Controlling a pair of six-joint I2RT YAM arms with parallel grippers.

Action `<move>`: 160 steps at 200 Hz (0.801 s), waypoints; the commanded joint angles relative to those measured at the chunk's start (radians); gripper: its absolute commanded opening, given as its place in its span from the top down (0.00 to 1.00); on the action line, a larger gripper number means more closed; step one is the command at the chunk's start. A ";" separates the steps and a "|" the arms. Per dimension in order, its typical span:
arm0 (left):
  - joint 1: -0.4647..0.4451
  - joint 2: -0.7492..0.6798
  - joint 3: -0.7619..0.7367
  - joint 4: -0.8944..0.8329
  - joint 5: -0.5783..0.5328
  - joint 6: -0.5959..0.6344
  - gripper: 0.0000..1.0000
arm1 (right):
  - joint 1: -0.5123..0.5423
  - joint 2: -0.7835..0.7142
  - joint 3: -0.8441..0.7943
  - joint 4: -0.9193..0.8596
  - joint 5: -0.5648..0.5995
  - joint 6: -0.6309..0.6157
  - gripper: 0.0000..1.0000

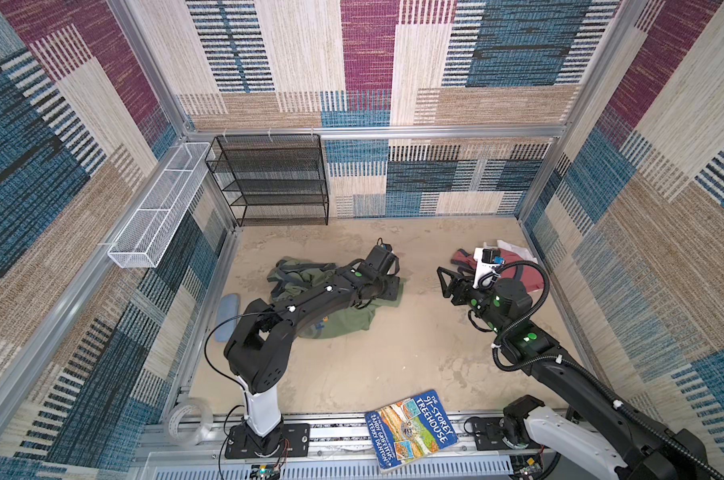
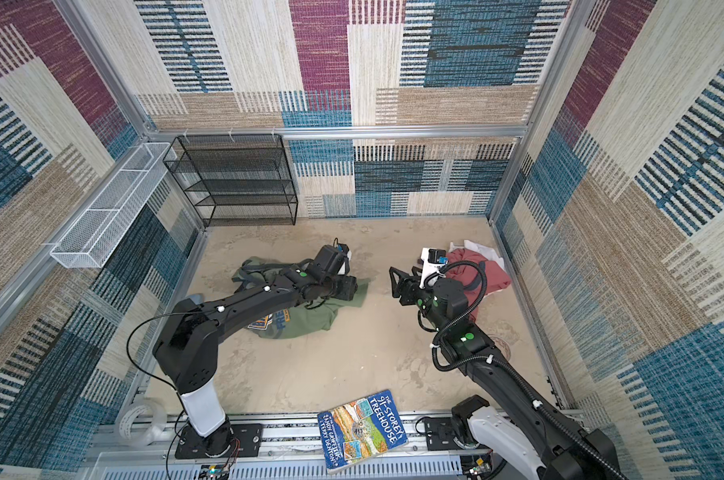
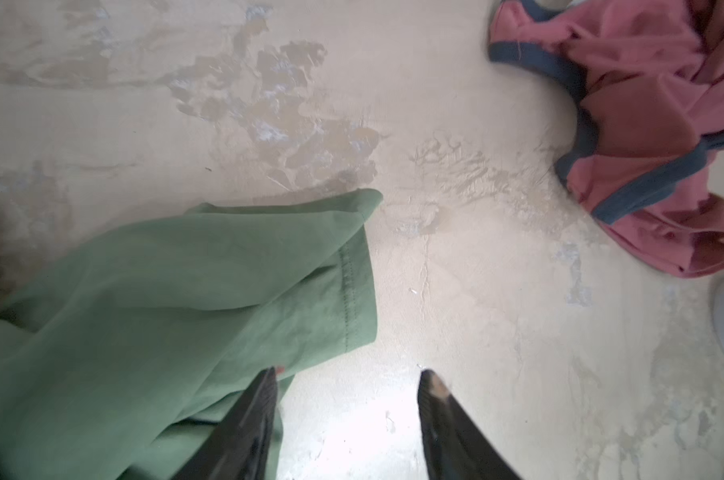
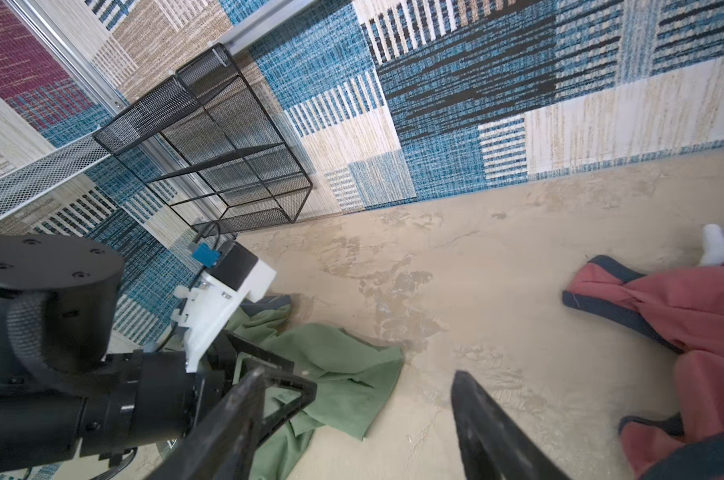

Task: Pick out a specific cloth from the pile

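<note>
Olive-green cloth [image 1: 352, 322], long axis approx L–R, sleeve [image 3: 310, 257] twd pile [image 2: 497, 274]

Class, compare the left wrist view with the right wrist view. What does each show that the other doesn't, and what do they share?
Only the left wrist view: the empty gap between the tips of the left tool, and the hem stitching on the olive-green cloth.
Only the right wrist view: the black mesh rack, the patterned wall, the left arm and the open right tool.
Both: the olive-green cloth and the dusty-red garment with navy trim, lying apart on the sandy table.
</note>
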State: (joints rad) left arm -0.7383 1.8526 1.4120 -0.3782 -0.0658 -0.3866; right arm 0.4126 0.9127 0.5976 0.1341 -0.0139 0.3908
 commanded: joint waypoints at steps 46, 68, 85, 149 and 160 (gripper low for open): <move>-0.038 0.156 0.123 -0.100 -0.085 0.003 0.42 | -0.090 0.024 -0.028 0.031 -0.148 0.003 0.26; -0.043 0.196 0.147 -0.104 -0.083 0.002 0.42 | -0.113 0.023 -0.040 0.044 -0.178 0.011 0.26; -0.046 0.224 0.163 -0.111 -0.095 -0.003 0.43 | -0.120 0.008 -0.063 0.071 -0.181 0.025 0.27; -0.049 0.282 0.194 -0.115 -0.106 -0.003 0.46 | -0.124 -0.008 -0.101 0.106 -0.194 0.038 0.27; -0.049 0.289 0.197 -0.117 -0.106 -0.004 0.46 | -0.126 -0.007 -0.102 0.111 -0.195 0.037 0.27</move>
State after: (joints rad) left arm -0.7872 2.1311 1.5970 -0.4808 -0.1551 -0.3904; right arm 0.2886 0.9058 0.4995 0.1967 -0.1917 0.4152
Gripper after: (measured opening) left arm 0.540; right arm 0.730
